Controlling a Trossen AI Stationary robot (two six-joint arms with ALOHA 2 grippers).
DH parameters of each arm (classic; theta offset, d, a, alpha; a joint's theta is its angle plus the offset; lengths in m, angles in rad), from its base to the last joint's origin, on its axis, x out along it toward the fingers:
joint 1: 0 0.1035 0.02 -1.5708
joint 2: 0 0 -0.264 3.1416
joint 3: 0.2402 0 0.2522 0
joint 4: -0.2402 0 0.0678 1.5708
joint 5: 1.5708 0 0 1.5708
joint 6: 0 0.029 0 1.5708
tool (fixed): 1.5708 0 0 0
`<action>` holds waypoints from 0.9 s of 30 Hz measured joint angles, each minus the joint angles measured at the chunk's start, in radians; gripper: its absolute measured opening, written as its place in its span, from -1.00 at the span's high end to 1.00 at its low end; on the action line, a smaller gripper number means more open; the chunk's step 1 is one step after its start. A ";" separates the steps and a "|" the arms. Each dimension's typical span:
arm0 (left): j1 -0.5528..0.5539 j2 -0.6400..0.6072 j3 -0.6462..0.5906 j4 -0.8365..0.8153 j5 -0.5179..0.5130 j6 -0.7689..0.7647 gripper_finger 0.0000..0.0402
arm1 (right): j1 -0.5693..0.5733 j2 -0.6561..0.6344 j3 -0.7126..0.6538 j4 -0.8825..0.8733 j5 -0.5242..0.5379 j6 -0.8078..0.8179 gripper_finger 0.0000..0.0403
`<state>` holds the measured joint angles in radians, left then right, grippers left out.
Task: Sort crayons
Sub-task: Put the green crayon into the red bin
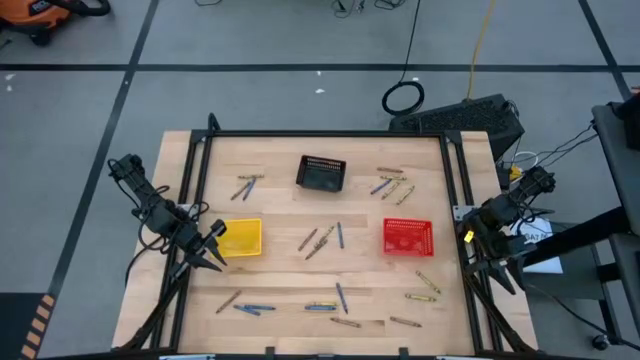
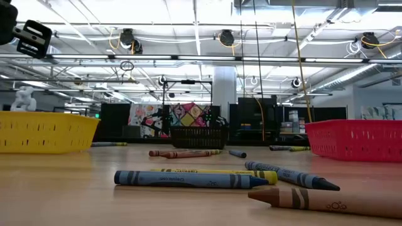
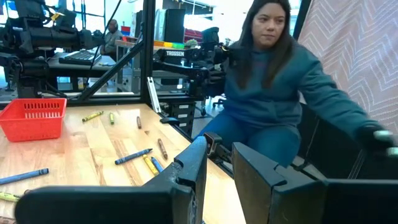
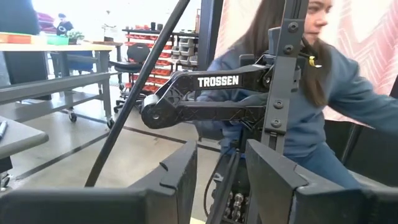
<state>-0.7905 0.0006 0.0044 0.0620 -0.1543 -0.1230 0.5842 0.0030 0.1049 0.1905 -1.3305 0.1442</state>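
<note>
Crayons [image 1: 322,240] scattered flat, axes mixed (several diagonal); left gripper [image 1: 212,255], right gripper [image 1: 478,262] both parted, empty.

table [image 1: 290,280]: pale wood planks, smooth, visible grain, soft sheen
crayons [image 2: 188,179]: waxy sticks in matt paper wrappers, bare tips
yellow basket [image 2: 44,133]: plastic mesh, slightly glossy
red basket [image 2: 361,139]: plastic mesh, same finish
black basket [image 1: 321,173]: dark mesh, matt
left gripper [image 3: 217,180]: matt black plastic fingers
right gripper [image 4: 221,180]: matt black plastic
</note>
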 joint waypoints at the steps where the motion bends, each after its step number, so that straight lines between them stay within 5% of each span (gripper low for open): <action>1: 0.000 0.000 0.000 0.000 0.000 0.000 0.59 | 0.000 0.000 0.000 0.000 0.004 -0.001 0.38; 14: 0.000 0.000 0.000 0.000 0.000 0.002 0.59 | 0.000 0.000 0.000 -0.079 0.190 -0.076 0.38; 20: 0.000 0.000 0.000 0.037 -0.022 0.129 0.59 | 0.000 0.000 0.000 -0.115 0.319 -0.081 0.38; 27: 0.000 0.000 0.000 0.053 -0.187 0.089 0.59 | 0.000 0.000 0.000 -0.114 0.388 -0.081 0.38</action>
<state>-0.7902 0.0006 0.0044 0.1154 -0.3408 -0.0339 0.5840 0.0032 0.1051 0.0764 -0.9424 0.0629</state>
